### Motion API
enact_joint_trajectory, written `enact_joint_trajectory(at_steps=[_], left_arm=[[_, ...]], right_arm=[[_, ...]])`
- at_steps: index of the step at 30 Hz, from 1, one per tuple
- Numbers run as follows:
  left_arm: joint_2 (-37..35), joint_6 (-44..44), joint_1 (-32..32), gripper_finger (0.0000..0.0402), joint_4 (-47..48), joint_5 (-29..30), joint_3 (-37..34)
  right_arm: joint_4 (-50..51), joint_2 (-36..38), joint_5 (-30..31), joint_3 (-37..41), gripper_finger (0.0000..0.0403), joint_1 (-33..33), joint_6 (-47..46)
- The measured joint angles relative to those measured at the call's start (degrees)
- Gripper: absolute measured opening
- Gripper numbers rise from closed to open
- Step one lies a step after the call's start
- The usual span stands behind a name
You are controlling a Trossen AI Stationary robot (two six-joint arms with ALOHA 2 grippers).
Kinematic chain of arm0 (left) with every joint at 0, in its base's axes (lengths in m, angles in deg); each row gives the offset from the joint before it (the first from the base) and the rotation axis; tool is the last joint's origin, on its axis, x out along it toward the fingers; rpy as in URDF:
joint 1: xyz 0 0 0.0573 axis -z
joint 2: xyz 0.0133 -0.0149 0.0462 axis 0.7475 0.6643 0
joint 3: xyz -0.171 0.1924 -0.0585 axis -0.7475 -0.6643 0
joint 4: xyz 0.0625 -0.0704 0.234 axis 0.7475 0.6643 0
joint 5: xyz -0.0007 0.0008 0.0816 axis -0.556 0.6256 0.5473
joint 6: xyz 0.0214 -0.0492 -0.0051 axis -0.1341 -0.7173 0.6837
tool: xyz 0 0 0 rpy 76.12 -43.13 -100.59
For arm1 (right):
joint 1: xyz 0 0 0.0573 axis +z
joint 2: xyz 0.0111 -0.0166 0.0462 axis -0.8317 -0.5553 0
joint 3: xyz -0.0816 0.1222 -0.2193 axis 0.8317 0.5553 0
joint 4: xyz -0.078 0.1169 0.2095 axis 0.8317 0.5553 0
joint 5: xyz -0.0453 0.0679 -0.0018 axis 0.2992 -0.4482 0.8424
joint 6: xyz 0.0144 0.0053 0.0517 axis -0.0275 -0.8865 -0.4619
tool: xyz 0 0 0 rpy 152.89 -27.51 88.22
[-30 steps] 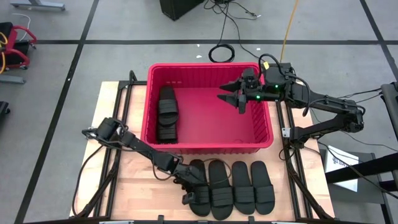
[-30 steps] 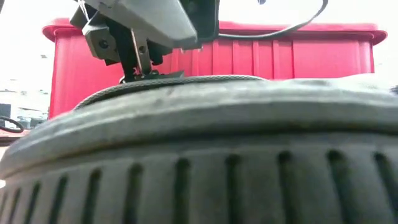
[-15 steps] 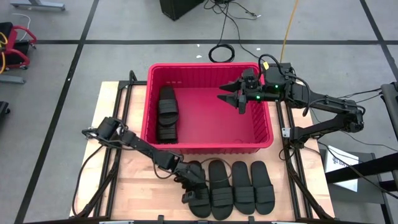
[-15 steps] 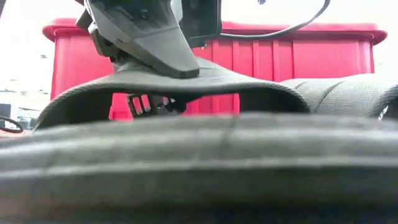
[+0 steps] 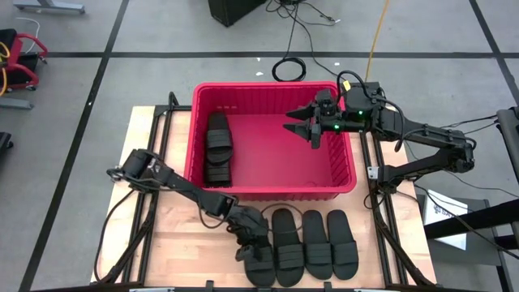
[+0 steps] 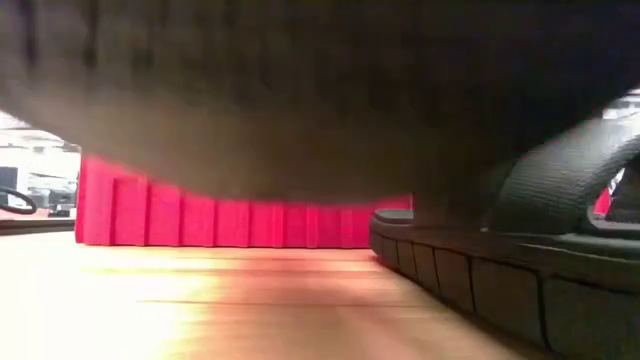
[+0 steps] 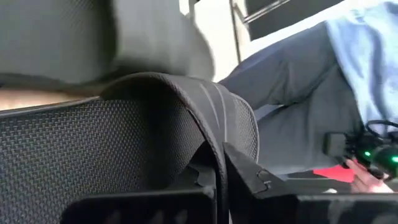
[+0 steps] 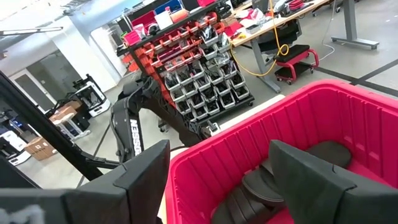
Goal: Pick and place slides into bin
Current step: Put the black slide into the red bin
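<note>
The red bin (image 5: 276,188) stands in the middle of the table with two black slides (image 5: 216,148) lying along its left wall; they also show in the right wrist view (image 8: 280,180). In front of the bin lie three slides (image 5: 316,242) side by side. My left gripper (image 5: 247,233) is shut on a fourth, the leftmost slide (image 5: 259,261), whose dark underside (image 6: 300,90) fills the top of the low view. My right gripper (image 5: 313,130) hangs open over the bin's far right part, with nothing between its fingers. My left gripper pinches the slide's ribbed strap (image 7: 217,134) where it runs down toward the sole. One finger (image 7: 199,180) is under the strap and the other (image 7: 249,177) outside it. The fingers slant down from the table's far left. The sole's near end is raised off the wood.
The bin's near wall (image 6: 230,215) rises just beyond the held slide. The neighbouring slide (image 6: 520,265) lies flat close to its right. Bare wood (image 5: 174,243) lies left of the row. The bin's right half (image 5: 300,162) holds nothing. Shelves and a person's clothing show beyond the table.
My left gripper has shut on the leftmost slide's strap and risen a little toward the bin. The slide, which lay flat on the table a second ago, has come up off the wood at its near end. My right arm has kept still.
</note>
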Motion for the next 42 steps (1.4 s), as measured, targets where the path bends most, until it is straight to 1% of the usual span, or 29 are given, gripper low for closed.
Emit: enact_joint_trajectory(at_steps=[6,11,16,23,30,34,38,42], left_arm=[[-6.85,-0.21,0.0,0.0017,2.28,0.56,0.0],[-13.8,-1.12,0.0,0.0004,5.87,1.01,0.0],[-20.36,-3.24,0.26,0.0012,8.82,2.27,0.0],[-27.22,-3.89,0.44,0.0004,9.5,3.62,0.0],[-32.99,-3.79,-1.67,0.0013,10.52,3.9,0.0],[-36.0,-1.79,-4.22,0.0006,12.35,2.26,0.0],[-39.18,1.16,-7.86,0.0005,15.5,-1.29,0.04],[-42.3,4.84,-12.52,0.001,20.45,-5.19,0.04]], right_arm=[[0.0,0.0,0.0,0.0,0.0265,0.0,0.42],[-0.02,0.0,0.04,0.0,0.0265,0.0,1.21],[-0.06,0.0,0.09,0.0,0.0265,0.0,1.6],[-0.48,0.0,0.24,0.02,0.0265,0.0,1.9],[-0.47,0.0,1.05,0.02,0.0265,0.0,1.9],[-0.48,-0.12,4.77,0.02,0.0265,0.0,1.25],[-0.55,-0.13,7.82,0.02,0.0265,-0.02,-0.69],[-0.85,-0.15,8.11,0.02,0.0265,-0.02,-2.07]])
